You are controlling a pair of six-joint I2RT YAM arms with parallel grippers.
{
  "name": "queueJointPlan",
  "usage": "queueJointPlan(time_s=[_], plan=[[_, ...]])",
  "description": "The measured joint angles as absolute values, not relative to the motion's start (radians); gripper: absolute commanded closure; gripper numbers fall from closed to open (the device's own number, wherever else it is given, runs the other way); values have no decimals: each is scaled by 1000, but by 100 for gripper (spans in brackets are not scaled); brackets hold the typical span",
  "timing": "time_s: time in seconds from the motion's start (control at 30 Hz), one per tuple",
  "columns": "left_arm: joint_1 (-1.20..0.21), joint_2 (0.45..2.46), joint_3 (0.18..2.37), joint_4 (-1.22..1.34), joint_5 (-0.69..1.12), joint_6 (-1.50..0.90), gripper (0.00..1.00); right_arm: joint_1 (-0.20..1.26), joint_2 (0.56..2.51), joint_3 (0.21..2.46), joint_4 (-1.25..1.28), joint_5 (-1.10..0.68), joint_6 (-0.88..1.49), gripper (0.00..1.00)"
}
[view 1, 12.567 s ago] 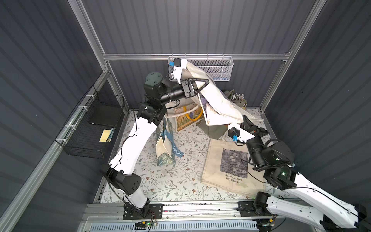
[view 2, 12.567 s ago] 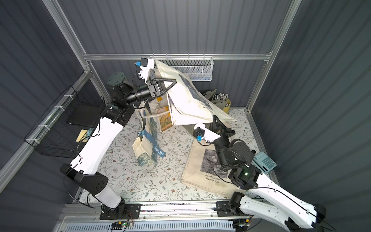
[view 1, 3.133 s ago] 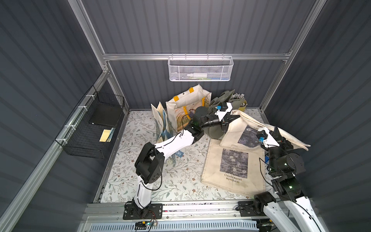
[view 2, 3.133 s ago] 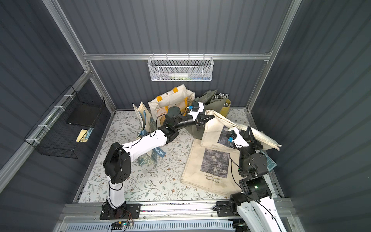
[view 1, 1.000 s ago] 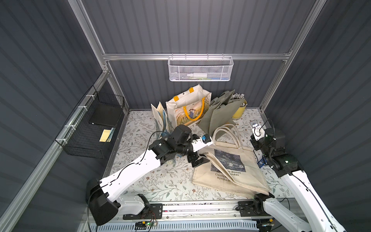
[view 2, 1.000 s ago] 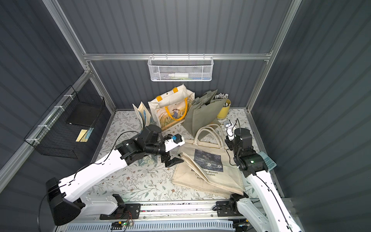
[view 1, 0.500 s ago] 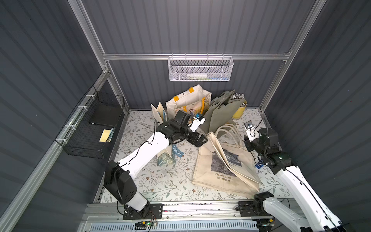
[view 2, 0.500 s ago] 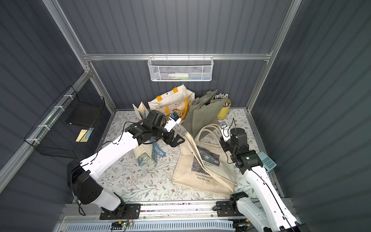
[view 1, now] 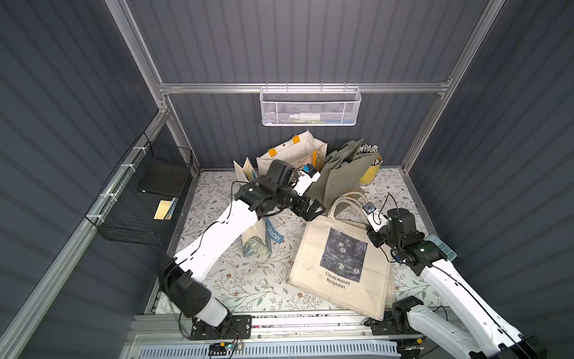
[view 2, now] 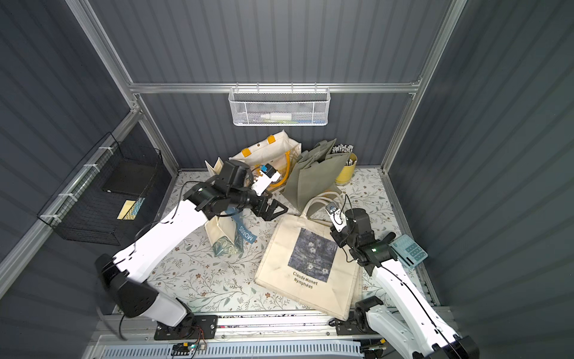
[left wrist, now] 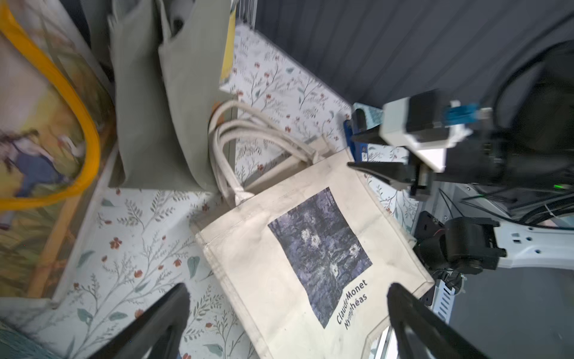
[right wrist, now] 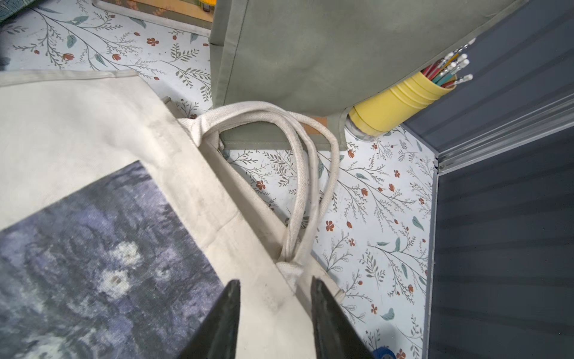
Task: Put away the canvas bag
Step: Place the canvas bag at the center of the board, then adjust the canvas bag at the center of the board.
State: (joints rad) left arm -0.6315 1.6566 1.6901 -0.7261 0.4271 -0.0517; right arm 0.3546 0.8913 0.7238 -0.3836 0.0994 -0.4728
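The table [view 1: 248,279], covered with a flower pattern, fills the floor of the grey cabin. The canvas bag [view 1: 341,267] with the dark Monet print lies flat on the near right part of the table, and its lower corner goes over the near edge. Its pale handles [right wrist: 307,174] point to the far edge and touch the foot of the olive bag [view 1: 341,177].

The left arm reaches across from the near left corner. The left gripper [view 2: 273,211] hangs above the table just beside the top left corner of the canvas bag, with its jaws wide apart and nothing between them. The right gripper [right wrist: 275,279] is over the top right corner of the canvas bag, close to where the handles are sewn on. Its jaws are only partly apart, and between them only flat cloth shows.

The olive bag stands at the far edge, beside a picture bag [view 1: 292,152] with yellow handles. A small patterned bag [view 1: 264,239] stands under the left arm. A yellow cup [view 1: 371,174] of pencils is in the far right corner, and a calculator [view 2: 410,248] lies at the right edge.
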Motion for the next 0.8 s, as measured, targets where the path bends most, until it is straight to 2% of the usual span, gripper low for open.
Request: queueJointPlan(time_s=[0.07, 0.13, 0.27, 0.57, 0.8], plan=[[-589, 1779, 1731, -775, 481, -98, 6, 355, 891, 711, -367, 108, -471, 58], [-541, 1907, 1767, -836, 535, -130, 1, 355, 892, 695, -355, 127, -466, 57], [-490, 2057, 1782, -936, 568, -178, 1, 352, 905, 688, -339, 162, -435, 56], [-496, 2078, 1768, -1033, 675, -241, 1, 343, 1034, 712, -285, 159, -354, 56], [-497, 2125, 1701, -1042, 693, -239, 3, 340, 1048, 720, -242, 163, -340, 56]])
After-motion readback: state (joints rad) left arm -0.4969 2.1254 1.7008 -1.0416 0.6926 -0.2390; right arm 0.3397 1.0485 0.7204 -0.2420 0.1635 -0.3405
